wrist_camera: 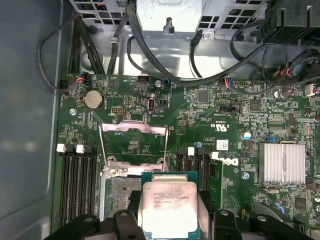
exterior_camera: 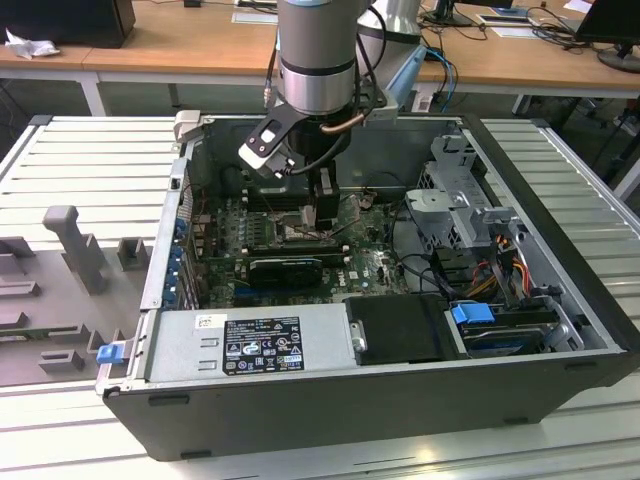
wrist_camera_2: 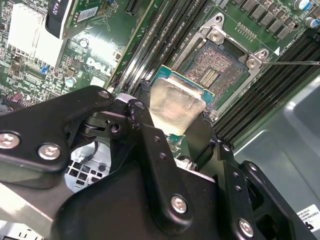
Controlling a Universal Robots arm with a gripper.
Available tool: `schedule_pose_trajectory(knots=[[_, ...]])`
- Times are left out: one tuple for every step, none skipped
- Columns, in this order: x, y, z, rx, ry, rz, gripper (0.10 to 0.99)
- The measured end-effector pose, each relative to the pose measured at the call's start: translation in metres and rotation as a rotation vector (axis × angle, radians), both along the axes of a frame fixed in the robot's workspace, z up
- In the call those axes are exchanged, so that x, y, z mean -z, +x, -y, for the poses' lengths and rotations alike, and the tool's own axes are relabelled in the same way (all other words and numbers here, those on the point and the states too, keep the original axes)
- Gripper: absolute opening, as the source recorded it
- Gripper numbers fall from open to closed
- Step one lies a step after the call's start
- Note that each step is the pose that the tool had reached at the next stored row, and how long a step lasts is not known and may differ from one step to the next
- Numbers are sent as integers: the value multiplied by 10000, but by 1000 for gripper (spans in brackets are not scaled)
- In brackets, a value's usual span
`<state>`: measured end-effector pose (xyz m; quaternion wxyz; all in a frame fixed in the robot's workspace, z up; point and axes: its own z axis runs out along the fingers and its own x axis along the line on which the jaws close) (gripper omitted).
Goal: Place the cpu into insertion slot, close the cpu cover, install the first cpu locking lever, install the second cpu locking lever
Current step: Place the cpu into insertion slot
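Grips the cpu [wrist_camera: 167,207] by two opposite edges in the closed pincer [wrist_camera: 170,222], silvery top up, sides squared to the insertion slot [wrist_camera: 120,195] and partly over it; square, so no long axis. Cannot tell whether touching the slot or just clear. Shows the cpu cover [wrist_camera: 133,124] raised open beyond. Works inside an open computer case [exterior_camera: 400,400] on a slatted metal worktop [exterior_camera: 80,160], wooden desks [exterior_camera: 180,45] behind. Hides the chip's near edge behind black pincer links.

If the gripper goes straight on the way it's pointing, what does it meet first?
Probably the open socket on the motherboard; the gripper holds the cpu over it, so the cpu would touch first. Depth is unclear.
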<state>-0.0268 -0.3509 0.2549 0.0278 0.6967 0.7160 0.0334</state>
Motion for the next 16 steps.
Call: schedule_pose_trajectory(knots=[[5,0,0,0,0,-1,529],[16,0,0,0,0,-1,529],[22,0,0,0,0,-2,529],[29,0,0,0,0,-1,529],[38,0,0,1,0,-2,529],[44,0,0,1,0,-3,529],[49,0,0,1,0,-3,529],[56,0,0,0,0,-4,529],[64,0,0,0,0,-5,529],[71,0,0,1,0,-5,529],[77,0,0,1,0,-7,529],[91,0,0,0,0,-9,529],[109,0,0,1,0,-13,529],[129,0,0,1,0,-21,529],[139,0,0,0,0,-23,529],[154,0,0,0,-1,-28,529]])
